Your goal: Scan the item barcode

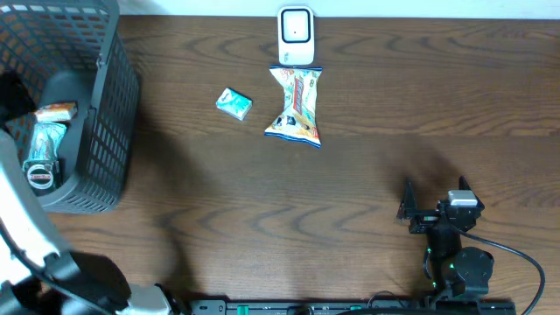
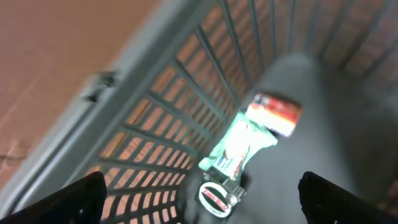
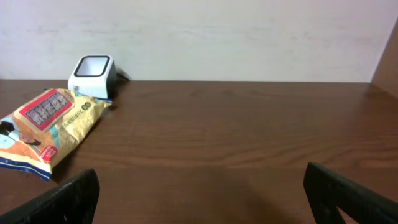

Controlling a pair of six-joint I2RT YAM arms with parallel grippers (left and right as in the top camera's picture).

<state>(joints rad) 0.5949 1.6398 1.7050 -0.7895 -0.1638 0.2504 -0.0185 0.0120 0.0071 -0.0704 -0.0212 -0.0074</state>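
Snack bag is lying flat on the counter, its long axis running from the near edge toward the scanner, far end just in front of the scanner's base. Teal box is sitting near its left side, apart.

Left fingers are hanging wide and empty over the basket. A green packet, orange packet and round tin are lying inside.

Right fingers are sitting wide and empty at near right, well apart from the bag.
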